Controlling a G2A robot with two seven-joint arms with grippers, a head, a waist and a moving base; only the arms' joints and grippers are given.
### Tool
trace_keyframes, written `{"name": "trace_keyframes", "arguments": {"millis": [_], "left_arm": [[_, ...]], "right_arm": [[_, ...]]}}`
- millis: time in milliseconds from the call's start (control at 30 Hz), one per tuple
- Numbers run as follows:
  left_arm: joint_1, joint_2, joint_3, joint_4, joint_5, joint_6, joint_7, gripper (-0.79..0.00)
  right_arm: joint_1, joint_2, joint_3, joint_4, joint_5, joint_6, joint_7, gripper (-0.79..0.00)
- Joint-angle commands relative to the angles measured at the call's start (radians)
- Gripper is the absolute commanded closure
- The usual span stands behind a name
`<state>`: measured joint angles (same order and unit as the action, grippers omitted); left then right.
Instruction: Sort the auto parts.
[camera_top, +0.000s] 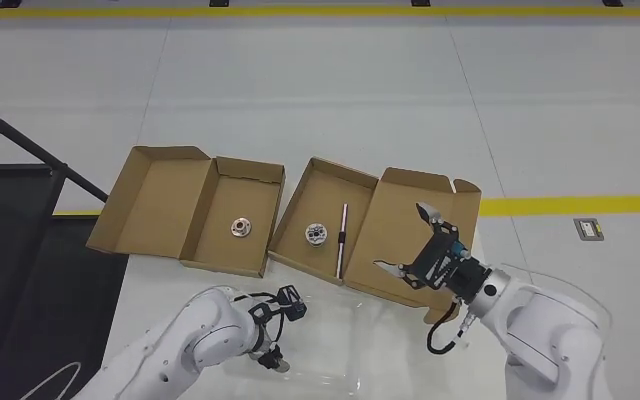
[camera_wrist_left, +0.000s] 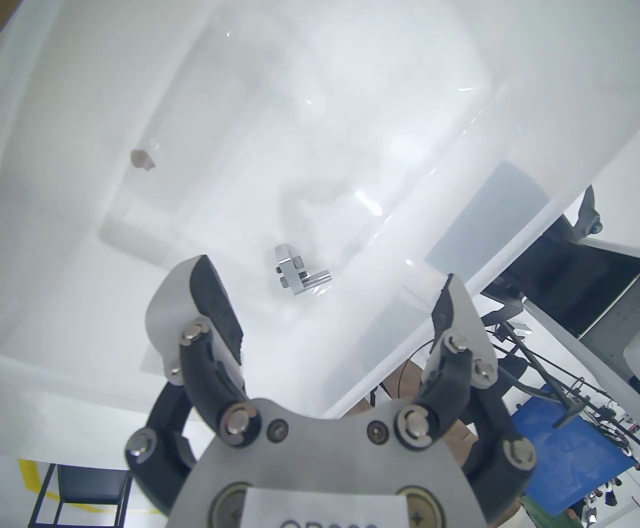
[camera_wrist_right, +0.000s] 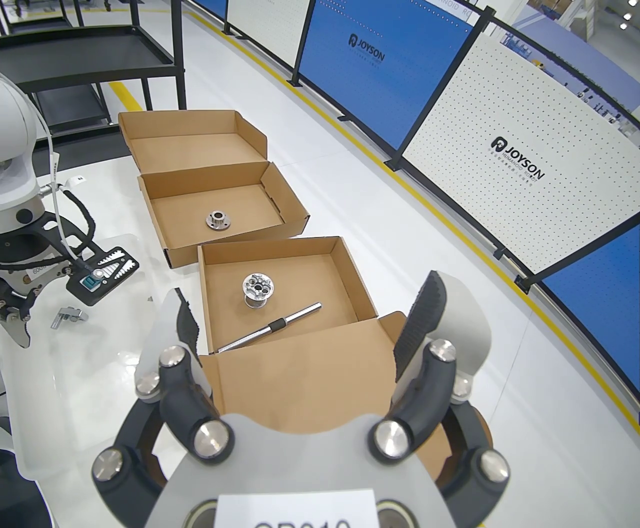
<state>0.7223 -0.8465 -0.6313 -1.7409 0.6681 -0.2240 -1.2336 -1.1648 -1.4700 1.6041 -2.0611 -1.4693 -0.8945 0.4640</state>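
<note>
So, three parts lie boxed, flanged hub (camera_top: 239, 228) in one carton (camera_top: 222, 190), spool (camera_top: 317, 234) and rod (camera_top: 342, 240) in the next carton (camera_top: 312, 195), one bracket (camera_wrist_left: 298, 275) waiting in the clear tray (camera_wrist_left: 350, 125) under the wide left pincer (camera_wrist_left: 326, 292), right pincer (camera_top: 402, 238) wide too.

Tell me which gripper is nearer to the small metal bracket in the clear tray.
Left. The left gripper hangs open right above the bracket in the tray; the right gripper, also open, is farther off, over the open lid of a cardboard box.
</note>
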Motion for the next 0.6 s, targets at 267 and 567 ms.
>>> {"name": "trace_keyframes", "arguments": {"millis": [267,567], "left_arm": [[0.038,-0.005,0.015,0.0,0.094,0.083,0.015,-0.785],[0.064,-0.025,0.027,-0.007,0.183,0.243,-0.012,-0.785]], "right_arm": [[0.0,0.0,0.0,0.0,0.0,0.0,0.0,-0.785],[0.0,0.0,0.0,0.0,0.0,0.0,0.0,-0.785]]}}
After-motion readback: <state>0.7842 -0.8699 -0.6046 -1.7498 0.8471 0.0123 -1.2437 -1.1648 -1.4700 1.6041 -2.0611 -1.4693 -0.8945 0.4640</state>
